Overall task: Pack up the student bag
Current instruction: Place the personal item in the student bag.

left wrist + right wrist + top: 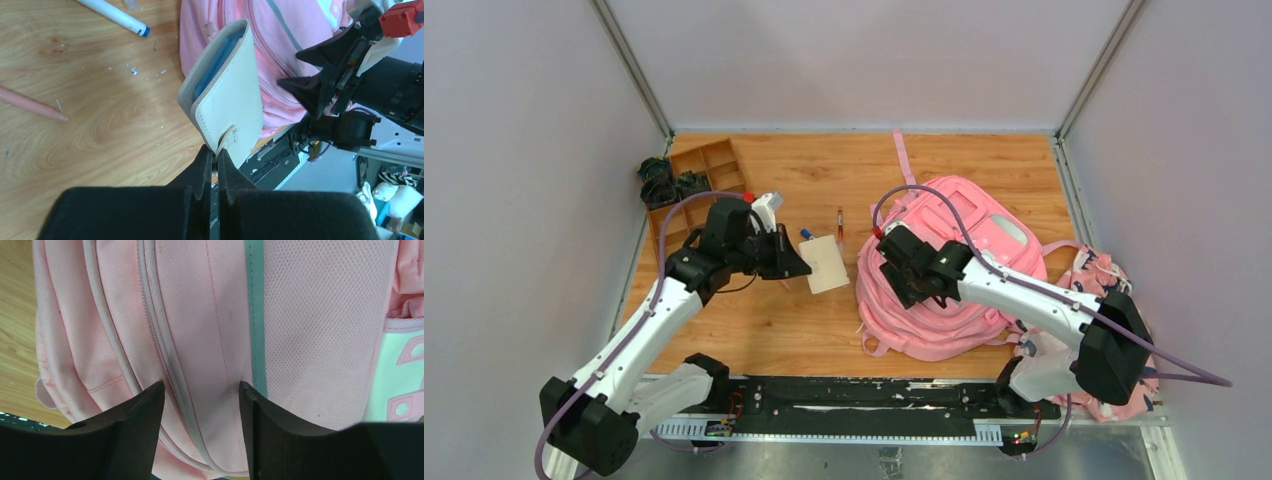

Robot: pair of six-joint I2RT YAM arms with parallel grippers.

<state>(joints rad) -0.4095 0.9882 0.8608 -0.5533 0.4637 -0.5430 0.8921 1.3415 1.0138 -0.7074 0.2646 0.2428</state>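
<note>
1. The student bag (944,320) lies flat on the table (774,320), right of centre.
2. The left gripper (216,156) is clamped on the tab of a cream case (232,95), just beside the bag.
3. The right gripper (201,395) stands wide over the zipper (172,370); whether it touches the fabric is unclear.

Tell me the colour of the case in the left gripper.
Cream outside, blue inside; the case shows best in the left wrist view.
</note>
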